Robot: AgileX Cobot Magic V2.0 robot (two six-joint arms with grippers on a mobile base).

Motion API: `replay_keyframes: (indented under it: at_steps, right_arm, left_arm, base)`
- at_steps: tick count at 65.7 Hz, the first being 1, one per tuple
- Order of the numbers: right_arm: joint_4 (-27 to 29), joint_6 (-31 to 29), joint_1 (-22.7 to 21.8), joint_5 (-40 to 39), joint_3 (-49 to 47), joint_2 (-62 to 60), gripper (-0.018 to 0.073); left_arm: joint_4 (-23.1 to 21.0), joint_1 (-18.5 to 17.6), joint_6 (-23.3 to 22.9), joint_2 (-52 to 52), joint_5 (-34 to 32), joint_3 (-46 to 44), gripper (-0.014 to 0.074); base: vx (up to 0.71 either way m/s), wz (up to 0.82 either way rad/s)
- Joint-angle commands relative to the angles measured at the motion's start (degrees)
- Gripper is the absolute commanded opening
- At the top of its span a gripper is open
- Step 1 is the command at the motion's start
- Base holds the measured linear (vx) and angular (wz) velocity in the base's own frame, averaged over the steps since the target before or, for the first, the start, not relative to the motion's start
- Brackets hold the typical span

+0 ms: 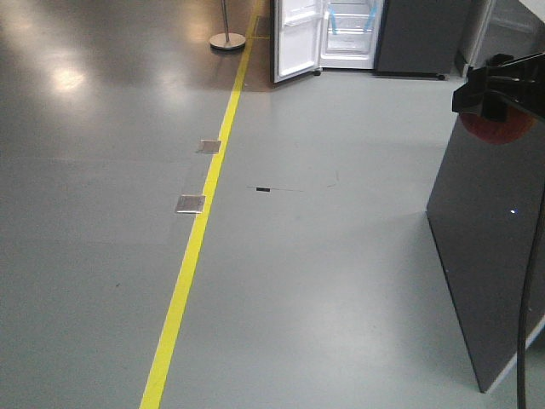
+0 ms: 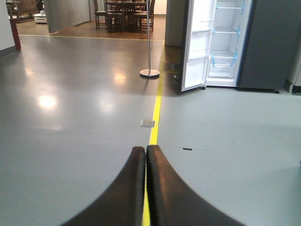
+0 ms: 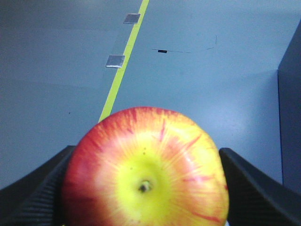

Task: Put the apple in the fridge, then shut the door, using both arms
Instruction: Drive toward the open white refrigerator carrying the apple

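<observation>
Your right gripper [image 3: 148, 155] pinches the apple [image 3: 146, 188] between its two black fingers [image 3: 33, 193], one on each flank. The stem end and its yellow-green patch face the wrist camera. Your left gripper [image 2: 146, 151] holds nothing; its fingers [image 2: 127, 188] are pressed together and point out low over grey floor, along a yellow line [image 2: 157, 101]. The fridge [image 2: 223, 42], white inside with blue tape strips, stands well apart across the floor, and its door [image 2: 194, 47] stands open on the left of the opening. A tall dark grey panel [image 1: 490, 256] stands just beside the right gripper; you cannot tell from here what it belongs to. The step in hand looks like carrying the apple to a shelf. Hold the pinch firm, since a round, smooth apple could roll out from between two narrow fingers, and hold the wrist level as you travel. Steer the apple away from the dark panel. Approach square to the opening, clear of the open door, and save the left arm for pushing that door shut afterward.
</observation>
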Motion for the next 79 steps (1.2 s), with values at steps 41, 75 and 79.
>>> replay_keyframes:
  at_steps: [41, 75, 79]
  right_arm:
    - [0.56, -0.58, -0.12, -3.74, -1.82, -1.78, 0.0150]
    - [0.56, -0.58, -0.12, -3.66, -1.82, -1.78, 0.0150]
    - [0.56, -0.58, -0.12, -3.66, -1.82, -1.78, 0.0150]
  left_arm:
    - [-0.28, 0.02, -0.27, -0.92, -3.97, 0.85, -0.0007]
    - [-0.28, 0.02, -0.27, -0.92, -3.97, 0.85, -0.0007]
    - [-0.28, 0.02, -0.27, -0.92, -3.97, 0.85, -0.0007]
  base:
    - [0.23, 0.01]
    - [0.26, 0.03]
    - [0.26, 0.08]
